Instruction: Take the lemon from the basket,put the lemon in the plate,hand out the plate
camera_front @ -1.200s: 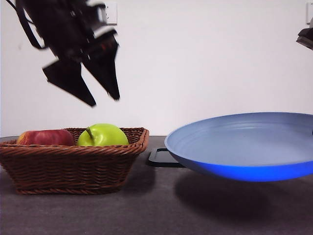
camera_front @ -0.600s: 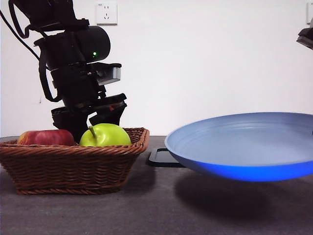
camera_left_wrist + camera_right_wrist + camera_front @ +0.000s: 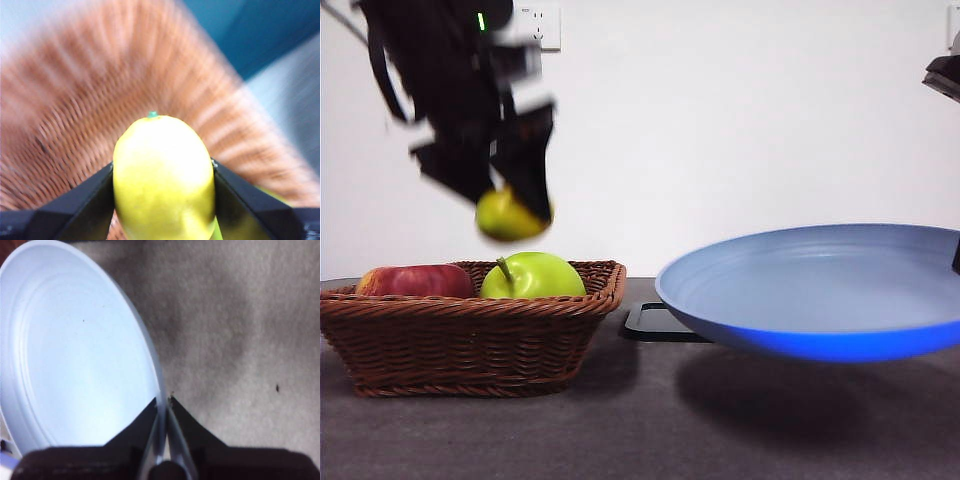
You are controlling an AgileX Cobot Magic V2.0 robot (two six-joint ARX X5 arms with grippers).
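Your left gripper hangs above the basket, its fingers clamped on the lemon. Your right gripper pinches the rim of the plate, holding it clear of the bench. A green apple and a red one lie in the basket.

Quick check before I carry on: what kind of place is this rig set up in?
Probably an indoor lab or test bench, not a kitchen: a bare white wall with a socket, a grey cloth-covered table, and staged props, namely a wicker basket of fruit and a blue plate.
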